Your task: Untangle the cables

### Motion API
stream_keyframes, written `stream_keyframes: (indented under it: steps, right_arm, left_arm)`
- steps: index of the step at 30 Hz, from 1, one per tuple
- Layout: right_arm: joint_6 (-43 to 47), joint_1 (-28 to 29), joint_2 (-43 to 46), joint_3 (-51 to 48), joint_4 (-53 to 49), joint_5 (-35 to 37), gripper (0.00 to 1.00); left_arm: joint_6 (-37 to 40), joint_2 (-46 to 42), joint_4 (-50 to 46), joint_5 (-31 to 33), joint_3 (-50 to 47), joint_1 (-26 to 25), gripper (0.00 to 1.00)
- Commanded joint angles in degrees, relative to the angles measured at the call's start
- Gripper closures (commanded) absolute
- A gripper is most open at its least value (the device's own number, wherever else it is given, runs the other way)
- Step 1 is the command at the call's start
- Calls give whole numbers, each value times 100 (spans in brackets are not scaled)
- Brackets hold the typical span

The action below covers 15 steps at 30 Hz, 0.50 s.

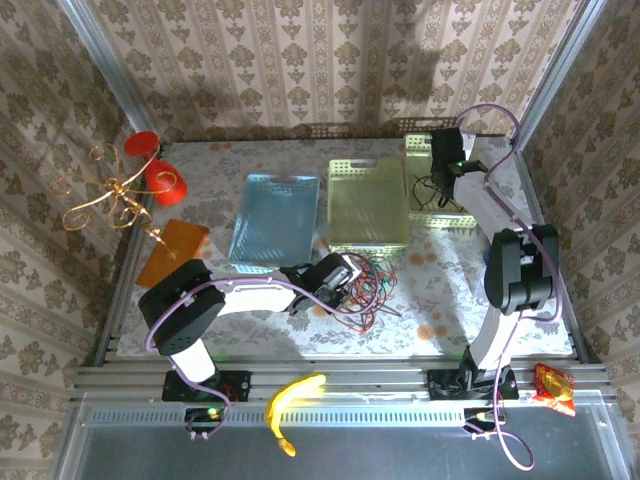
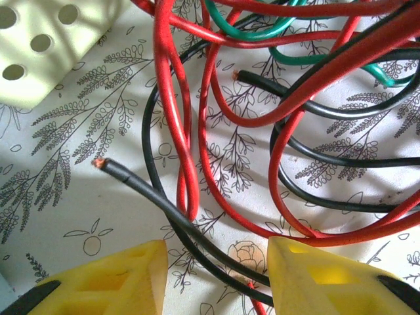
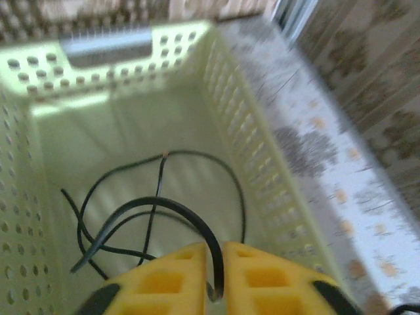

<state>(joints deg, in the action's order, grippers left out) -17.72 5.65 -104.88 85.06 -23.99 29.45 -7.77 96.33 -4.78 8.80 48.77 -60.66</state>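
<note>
Risk: left gripper (image 2: 215, 252) stood released over the cables (image 1: 368, 288) near the front edge of the table (image 1: 450, 310); closing could pinch two strands together. Right gripper (image 3: 214, 249) bracketed a black cable (image 3: 164, 202) inside the far-right basket (image 3: 256, 164), grip unclear.

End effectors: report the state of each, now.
Left end effector: open, a tangled black cable lying loose in its gap.
Right end effector: nearly shut around a second black cable over the basket; grip cannot be told.
</note>
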Motion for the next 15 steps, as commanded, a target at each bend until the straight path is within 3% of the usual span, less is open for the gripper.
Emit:
stream_keyframes:
  steps: [1, 5, 11, 15]
  right_arm:
    - [-354, 23, -3, 200, -641, -756, 61]
    - [-477, 50, 703, -339, -418, -383, 45]
    - [-406, 362, 1760, -1001, -589, -291, 43]
    - [-388, 1053, 2467, -1595, -958, -648, 44]
  left_arm:
    - [-103, -217, -138, 61, 45, 3, 55]
    - [-106, -269, -111, 54, 18, 3, 55]
    - [-23, -325, 20, 29, 0, 3, 53]
    - [63, -352, 82, -12, 18, 17, 52]
